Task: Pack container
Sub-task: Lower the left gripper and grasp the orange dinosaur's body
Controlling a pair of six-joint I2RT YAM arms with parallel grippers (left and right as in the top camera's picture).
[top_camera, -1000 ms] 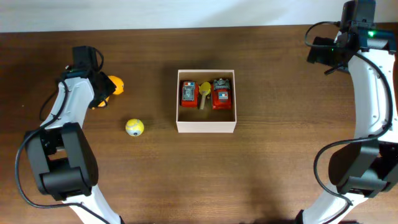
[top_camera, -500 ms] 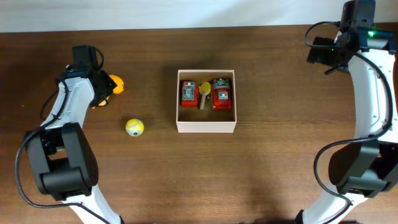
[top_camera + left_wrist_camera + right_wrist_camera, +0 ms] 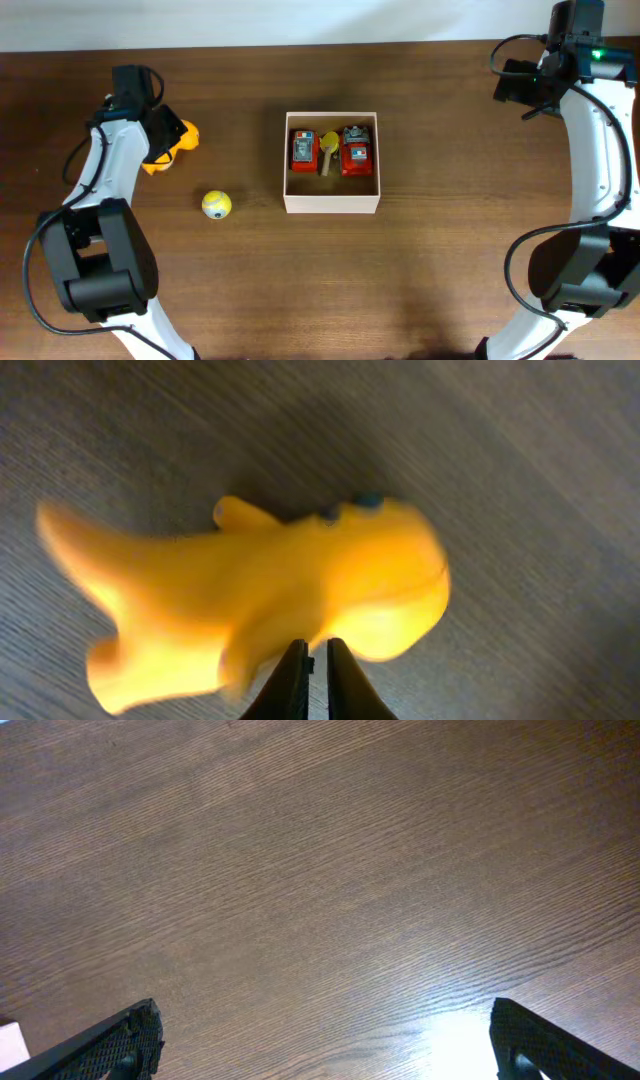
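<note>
My left claw (image 3: 317, 652) is shut above the yellow toy (image 3: 270, 595), tips almost touching. My right claw (image 3: 325, 1025) is spread wide over the bench (image 3: 330, 870). The container (image 3: 331, 204) sits mid-bench, well apart from both.

The dark wood table (image 3: 450, 250) carries the white-walled container (image 3: 331, 203) and 1 yellow ball (image 3: 216, 205).

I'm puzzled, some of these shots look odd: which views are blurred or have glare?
Left wrist view: the yellow toy is smeared, worst at its left end. Right wrist view: sharp, with a bright glare patch on the table at bottom right. Overhead view: sharp and evenly lit.
</note>
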